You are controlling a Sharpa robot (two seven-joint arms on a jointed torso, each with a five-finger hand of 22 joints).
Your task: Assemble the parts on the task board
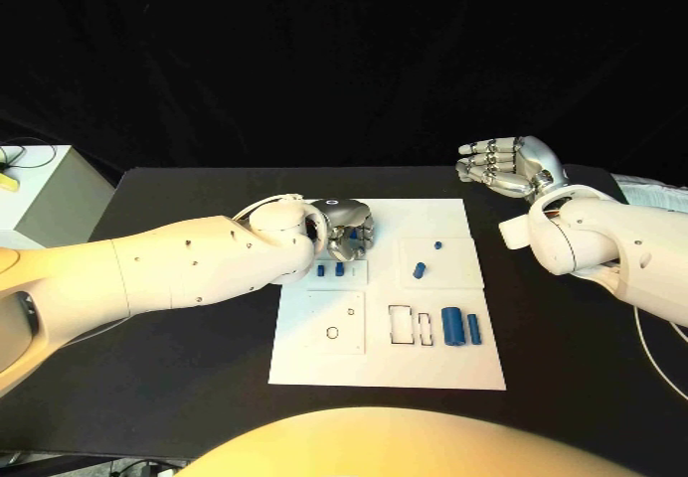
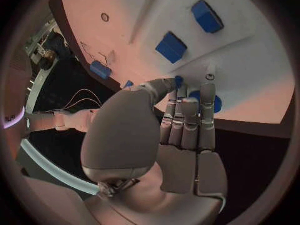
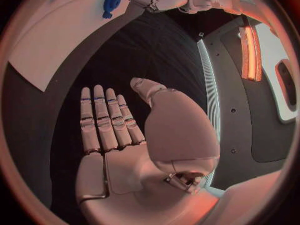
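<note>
The fingers (image 2: 187, 117) of the left hand (image 1: 340, 226) were bent down over the far-left part of the task board (image 1: 430, 373), their tips at or just above its white surface beside a small round blue part (image 2: 214, 103). Whether they pinched anything could not be told: the head view showed a bit of blue between the curled fingers and thumb, but not whether they held it, and the left wrist view had the fingertips covering the spot. Judging by that pose, the hand was reaching for, or seating, a small piece in that corner. Just near of it stood two small blue blocks (image 1: 330, 269) side by side, probably already in their recesses. Further right, near the board's middle, lay a short blue peg (image 1: 419, 268), and toward the near-right a fat blue cylinder (image 1: 451, 324) and a slim blue bar (image 1: 474, 329) lay parallel beside two empty rectangular cut-outs (image 1: 412, 325), likely their intended seats. The right hand (image 1: 510, 167) hung over the black table (image 1: 187, 199) beyond the board's far-right corner, fingers nearly straight and close together, grasping nothing, apparently kept clear so as not to crowd the left arm's work. Much of the assembly looked unfinished.
</note>
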